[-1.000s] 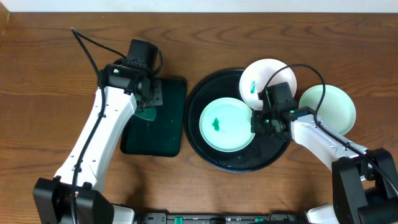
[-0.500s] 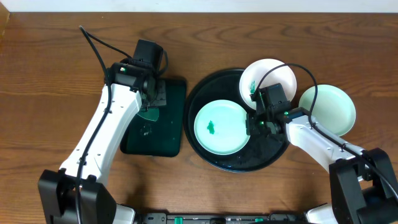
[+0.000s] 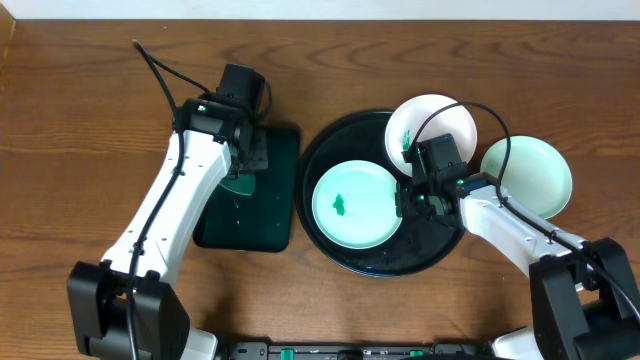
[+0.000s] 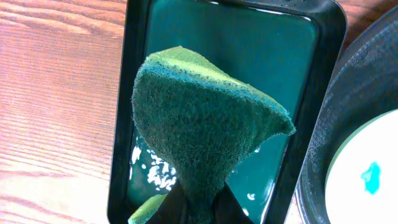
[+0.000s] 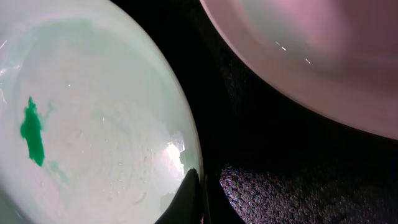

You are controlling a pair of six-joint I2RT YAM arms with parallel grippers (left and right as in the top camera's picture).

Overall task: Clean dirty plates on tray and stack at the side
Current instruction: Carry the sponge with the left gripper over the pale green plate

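my right gripper is pinched shut on the right rim of the smeared mint plate, which lies flat and face up on the black tray. it's round, with no long axis. my left gripper fingers clamp a green sponge above the small tray.

You will find nothing to read here: no lettering, label, brand mark or number shows on any surface in the overhead or either wrist view.
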